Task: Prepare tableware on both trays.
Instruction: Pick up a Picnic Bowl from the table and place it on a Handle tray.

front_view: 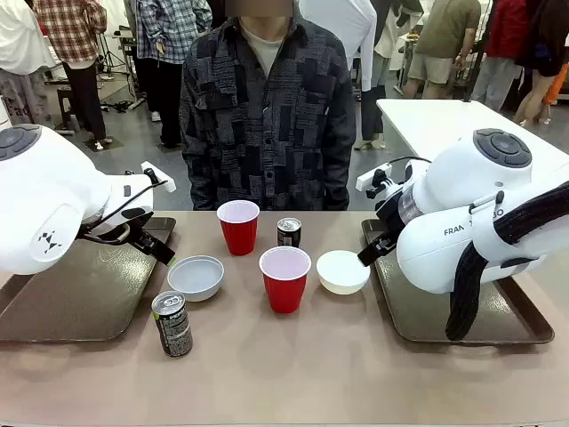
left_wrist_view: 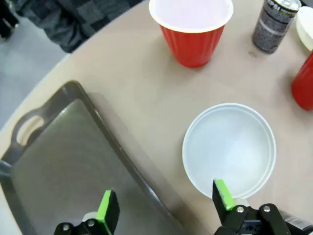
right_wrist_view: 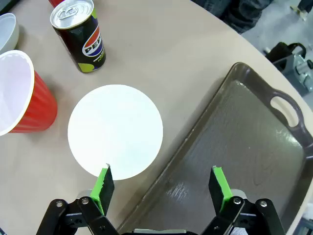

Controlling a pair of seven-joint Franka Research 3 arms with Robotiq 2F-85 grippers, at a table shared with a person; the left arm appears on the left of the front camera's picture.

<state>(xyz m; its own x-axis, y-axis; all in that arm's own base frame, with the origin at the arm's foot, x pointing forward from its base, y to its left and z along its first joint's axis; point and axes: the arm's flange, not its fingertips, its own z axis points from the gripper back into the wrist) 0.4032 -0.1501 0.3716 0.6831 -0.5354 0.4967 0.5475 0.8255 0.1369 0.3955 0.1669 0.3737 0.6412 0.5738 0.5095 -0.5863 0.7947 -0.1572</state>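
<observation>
Tableware [front_view: 284, 277] stands between the trays [front_view: 80, 302]; left pincer [left_wrist_view: 164, 193] and right pincer [right_wrist_view: 161, 176] gape wide, empty.

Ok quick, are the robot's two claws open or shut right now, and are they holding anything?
Left gripper: open, holding nothing.
Right gripper: open, holding nothing.

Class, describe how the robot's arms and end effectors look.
Left arm and right arm: white, rounded, dark grey joint caps. The right carries grey lettering and a black sleeved cable. Left end effector and right end effector: black, green pads.
</observation>
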